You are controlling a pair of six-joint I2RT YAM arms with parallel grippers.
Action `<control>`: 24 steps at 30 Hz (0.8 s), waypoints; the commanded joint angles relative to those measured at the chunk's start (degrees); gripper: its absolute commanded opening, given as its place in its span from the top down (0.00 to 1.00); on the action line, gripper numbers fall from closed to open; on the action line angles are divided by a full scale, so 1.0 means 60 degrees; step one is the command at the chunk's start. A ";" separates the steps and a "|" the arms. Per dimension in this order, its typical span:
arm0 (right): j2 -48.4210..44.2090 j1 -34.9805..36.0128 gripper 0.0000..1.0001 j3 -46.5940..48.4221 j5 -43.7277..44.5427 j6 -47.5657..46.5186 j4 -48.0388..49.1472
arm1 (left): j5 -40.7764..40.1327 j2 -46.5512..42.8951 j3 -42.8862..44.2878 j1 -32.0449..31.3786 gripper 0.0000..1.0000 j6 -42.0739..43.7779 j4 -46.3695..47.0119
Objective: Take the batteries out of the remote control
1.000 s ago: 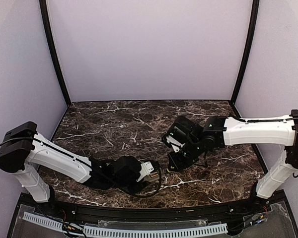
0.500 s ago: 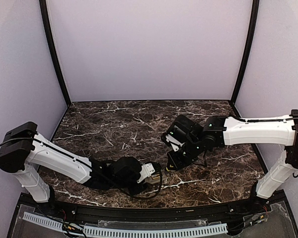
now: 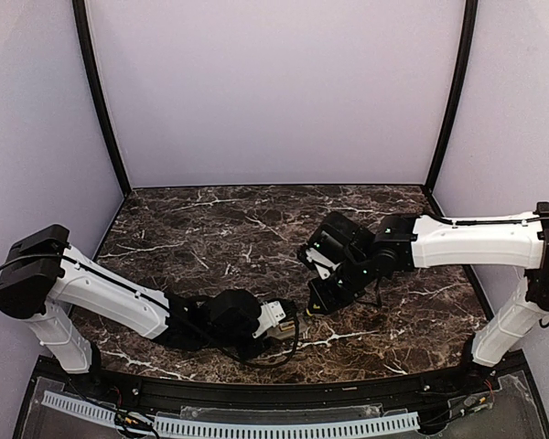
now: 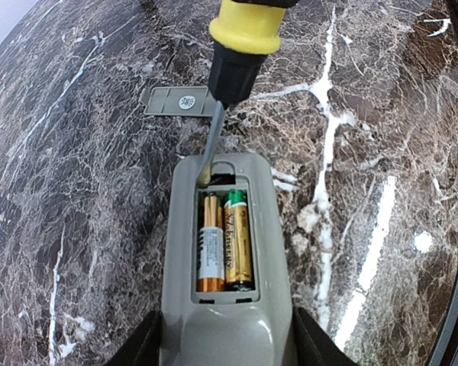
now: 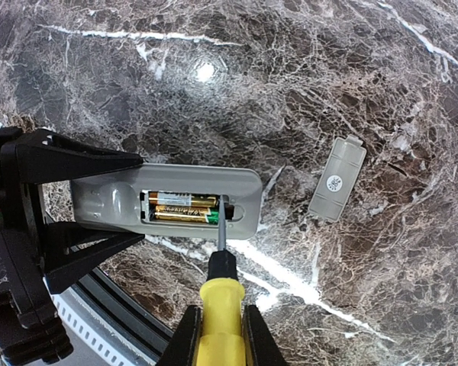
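Observation:
My left gripper point(image 4: 225, 352) is shut on the grey remote control point(image 4: 229, 320), which lies bay-up on the marble. Two batteries point(image 4: 225, 240) lie side by side in the open bay, one white and copper, one gold and green. My right gripper point(image 5: 220, 339) is shut on the yellow-handled screwdriver point(image 5: 220, 313). Its blade tip rests inside the bay at the free end of the batteries point(image 5: 179, 207), by the end wall of the remote point(image 5: 107, 200). In the top view the left gripper point(image 3: 280, 324) and the right gripper point(image 3: 320, 298) are close together at the front centre.
The small flat grey battery cover point(image 5: 337, 179) lies loose on the marble beyond the remote's end; it also shows in the left wrist view point(image 4: 179, 99). The table's black front rim point(image 5: 130, 301) runs close beside the remote.
The right gripper with the screwdriver has stayed in place, and the left gripper has shifted a little right. Almost nothing moved in the last half second.

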 commanded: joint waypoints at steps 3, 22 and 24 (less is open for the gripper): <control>-0.0337 0.0042 1.00 -0.0120 -0.0170 0.0085 0.0146 | 0.0036 0.0129 0.0124 -0.0099 1.00 0.0073 0.0005; -0.0277 0.0144 1.00 -0.0091 -0.0013 0.0206 -0.0159 | -0.0111 0.0218 0.0208 -0.0165 1.00 0.0095 -0.0069; -0.0209 0.0157 1.00 -0.0115 0.0023 0.0219 -0.0205 | -0.0109 0.0229 0.0209 -0.0171 1.00 0.0095 -0.0069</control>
